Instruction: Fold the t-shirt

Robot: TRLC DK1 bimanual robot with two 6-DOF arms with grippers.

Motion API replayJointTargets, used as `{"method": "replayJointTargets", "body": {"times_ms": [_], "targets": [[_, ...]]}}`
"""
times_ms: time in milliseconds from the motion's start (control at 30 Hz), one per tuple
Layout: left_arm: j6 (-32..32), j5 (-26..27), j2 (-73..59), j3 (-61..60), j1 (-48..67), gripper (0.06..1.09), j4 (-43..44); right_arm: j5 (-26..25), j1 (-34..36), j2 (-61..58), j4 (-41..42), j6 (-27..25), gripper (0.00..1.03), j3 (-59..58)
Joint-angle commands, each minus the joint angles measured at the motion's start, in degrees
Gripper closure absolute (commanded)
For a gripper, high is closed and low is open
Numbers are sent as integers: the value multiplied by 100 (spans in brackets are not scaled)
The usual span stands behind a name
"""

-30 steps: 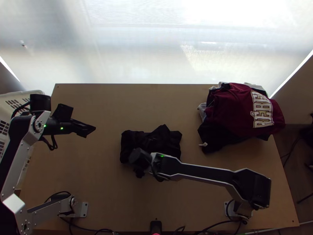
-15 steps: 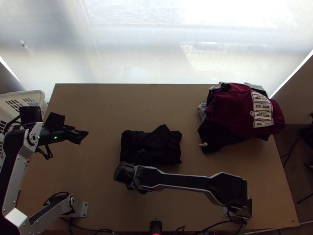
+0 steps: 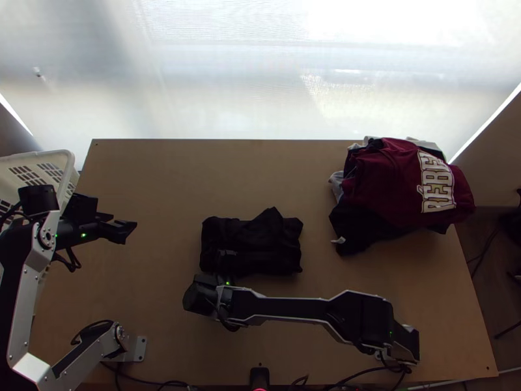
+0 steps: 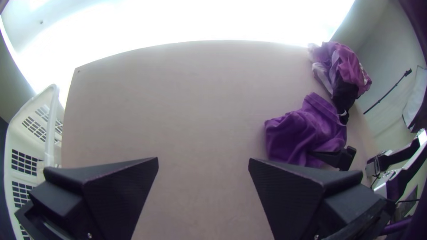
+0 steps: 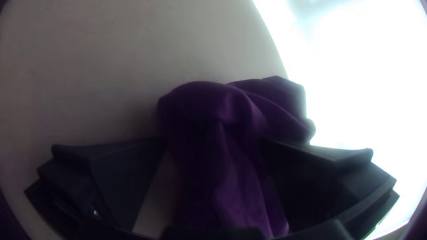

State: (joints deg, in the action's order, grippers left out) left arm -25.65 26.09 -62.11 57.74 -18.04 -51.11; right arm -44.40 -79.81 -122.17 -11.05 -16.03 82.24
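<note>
The t-shirt [image 3: 260,228] lies as a compact folded bundle in the middle of the table, dark in the top view, with a raised peak at its far edge. It looks purple in the left wrist view [image 4: 302,133]. My left gripper [image 3: 127,229] hovers well to the left of it; its fingers stand wide apart in its wrist view [image 4: 203,163]. At the shirt's near left part is my right gripper [image 3: 226,255]. In the right wrist view the gripper [image 5: 214,144] has parted fingers, with a bulging part of the shirt [image 5: 222,111] between them.
A heap of clothes with a maroon top [image 3: 404,182] lies at the table's far right. A white basket [image 3: 55,158] stands by the left edge. The table [image 3: 215,163] has bare wood around the shirt. The right arm stretches across the near side.
The right arm has swung toward the near left, uncovering more of the shirt in the top view. My left gripper has drawn left and a bit nearer. The shirt's outline looks unchanged.
</note>
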Motion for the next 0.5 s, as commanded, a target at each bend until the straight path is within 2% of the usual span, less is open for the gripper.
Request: {"method": "replayJointTargets", "body": {"times_ms": [0, 400, 467], "targets": [[-133, 11, 32, -52, -200, 10, -30, -367, 97, -158, 745, -770, 6, -164], [-582, 63, 23, -166, -701, 10, -74, -499, 677, -685, 2256, -2317, 6, -199], [-643, 72, 6, -201, -780, 10, -74, -534, 748, -835, 2617, -2607, 11, -190]]}}
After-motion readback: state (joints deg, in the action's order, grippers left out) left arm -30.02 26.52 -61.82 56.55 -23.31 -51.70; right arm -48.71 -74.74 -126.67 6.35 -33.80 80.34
